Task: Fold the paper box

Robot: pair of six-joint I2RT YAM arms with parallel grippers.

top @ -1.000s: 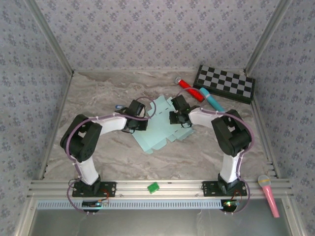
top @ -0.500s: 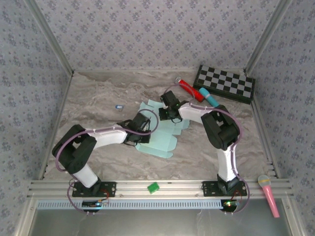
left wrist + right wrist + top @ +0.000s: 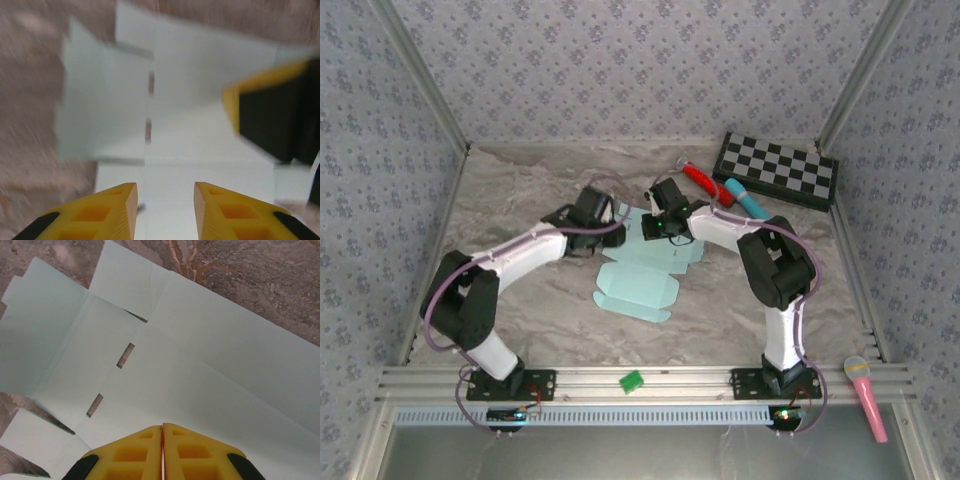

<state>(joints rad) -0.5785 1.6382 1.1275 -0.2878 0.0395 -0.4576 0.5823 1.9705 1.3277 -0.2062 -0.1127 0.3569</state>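
The paper box [image 3: 640, 285] is a flat, pale blue die-cut sheet lying mid-table, with flaps and two small slots [image 3: 125, 355]. My left gripper [image 3: 605, 215] hovers at the sheet's far left corner. In the left wrist view its yellow fingers [image 3: 165, 200] stand apart over the sheet [image 3: 200, 135] with nothing between them. My right gripper [image 3: 658, 226] is over the sheet's far edge, its fingertips [image 3: 162, 427] pressed together just above the card [image 3: 210, 365]. One right finger [image 3: 270, 110] shows at the right of the left wrist view.
A checkerboard [image 3: 778, 170] lies at the back right, with a red tool [image 3: 702, 182] and a blue marker [image 3: 748, 200] beside it. A green block [image 3: 632, 380] sits on the front rail and a pink microphone [image 3: 865, 395] at the front right.
My left gripper has risen and opened. The sheet has turned and shifted towards the front. The right gripper has edged left and stayed shut.
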